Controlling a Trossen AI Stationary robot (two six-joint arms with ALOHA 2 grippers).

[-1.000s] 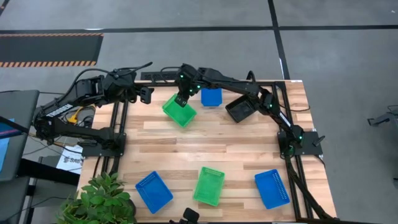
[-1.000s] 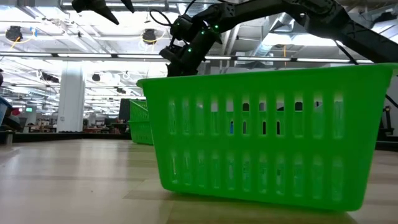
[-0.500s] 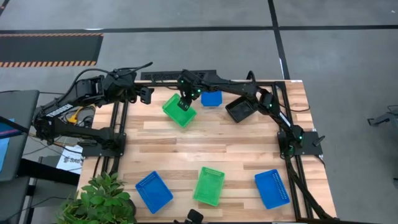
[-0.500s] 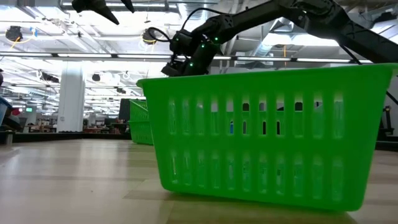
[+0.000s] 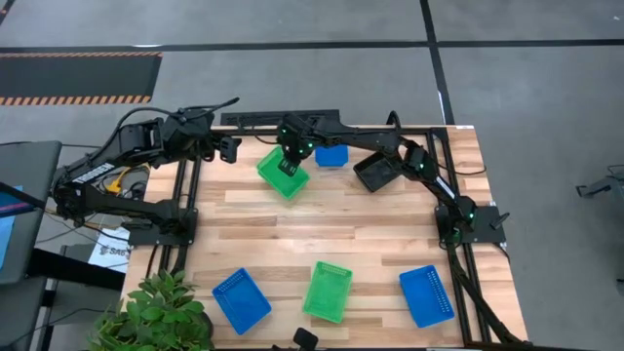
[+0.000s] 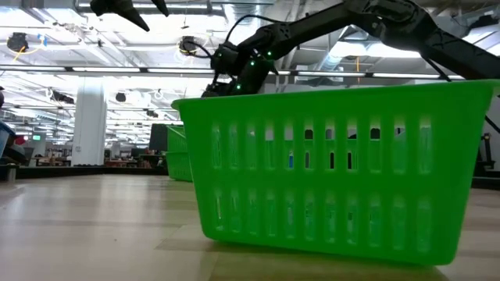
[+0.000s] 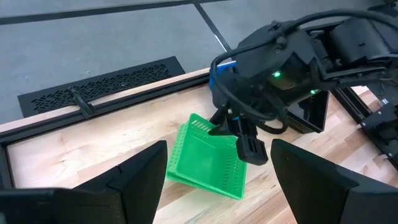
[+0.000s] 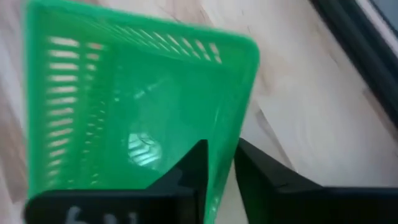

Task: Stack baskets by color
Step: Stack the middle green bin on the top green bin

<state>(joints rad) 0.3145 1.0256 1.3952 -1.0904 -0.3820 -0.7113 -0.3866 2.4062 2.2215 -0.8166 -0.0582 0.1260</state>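
A bright green basket (image 5: 281,175) sits at the far middle of the table, and my right gripper (image 5: 290,160) has come down on its far right wall. Beside it stand a blue basket (image 5: 331,154) and a black basket (image 5: 375,173). Along the near edge lie a blue basket (image 5: 241,299), a green one (image 5: 328,291) and another blue one (image 5: 426,294). My left gripper (image 5: 231,148) hangs open above the far left corner, clear of everything. It looks at the held basket (image 7: 205,158). My right gripper has the green basket's far right wall (image 8: 225,149) between its two fingers, one finger (image 8: 196,165) inside the basket and the other outside. The fingers slant down from the table's right and far side. The basket's bottom is on the table.
A leafy plant (image 5: 156,317) stands off the near left corner. The black frame rails (image 5: 190,195) run along the table's left and right sides. The middle of the wooden table (image 5: 322,224) is bare. In the low view the near green basket (image 6: 328,172) fills the foreground.
My right gripper has sunk toward the green basket at the far middle, and its fingers now stand on both sides of the far right wall. The basket has shifted slightly to the right. My left arm has kept still.
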